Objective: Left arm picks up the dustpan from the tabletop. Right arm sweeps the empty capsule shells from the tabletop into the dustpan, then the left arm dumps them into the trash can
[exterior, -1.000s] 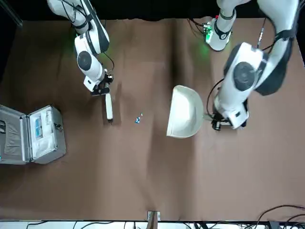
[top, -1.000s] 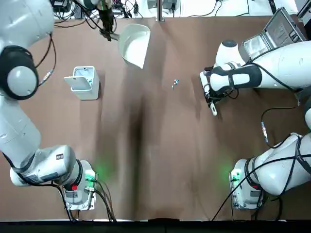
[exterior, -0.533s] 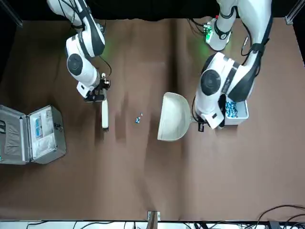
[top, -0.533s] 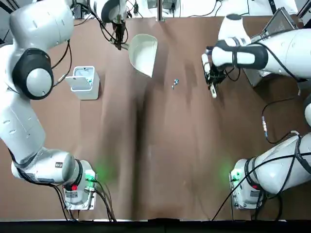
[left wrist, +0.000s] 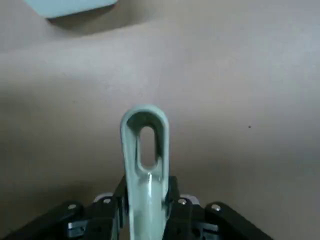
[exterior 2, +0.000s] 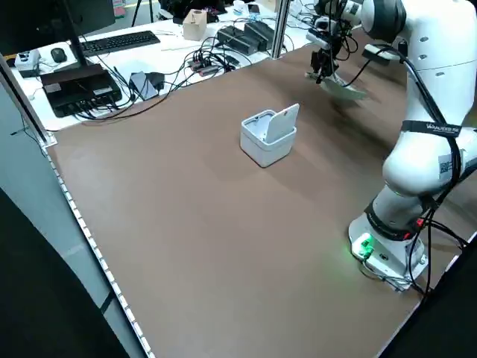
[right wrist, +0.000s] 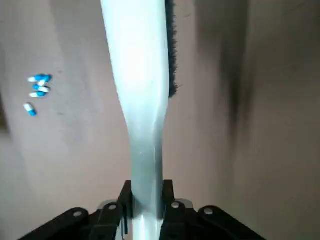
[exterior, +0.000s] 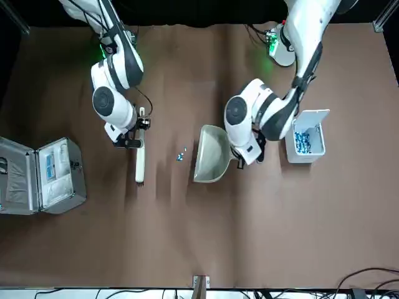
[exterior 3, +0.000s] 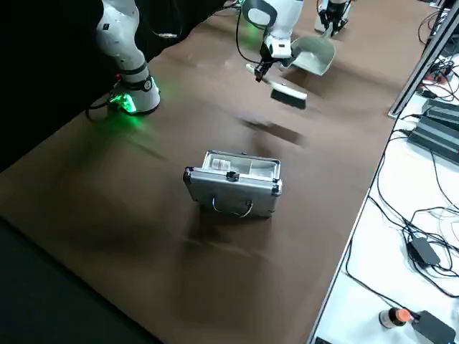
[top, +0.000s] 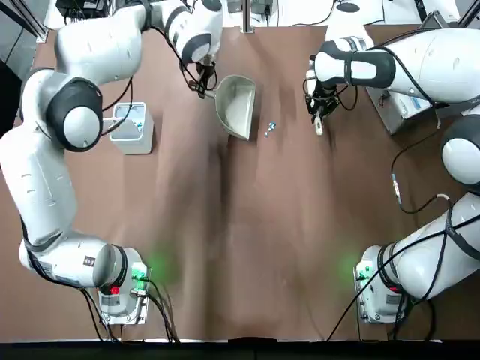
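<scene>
Brown and matte, the tabletop (top: 255, 247) carries everything, and the two arms take up most of the room above it. Reaching over from its base at the near left corner, the left arm (top: 45, 150) bends across to the far middle of the table; the right arm (top: 420, 60) comes in from the other side. A silver metal case (exterior: 40, 175) lies open at the robot's right edge. Well to the left stands the trash can (top: 129, 126), lid up, blue pieces showing inside it in the front view. The left gripper (left wrist: 145, 210) is clamped on the handle of the dustpan (top: 236, 106), whose scoop is held well above the table with its mouth turned toward the capsules. The right gripper (right wrist: 145, 200) pinches the handle of a pale brush (exterior: 139, 163), dark bristles along one edge. Between dustpan and brush, just beside the pan's mouth, lie the empty capsule shells (top: 270, 128) in a small blue-and-white cluster.
</scene>
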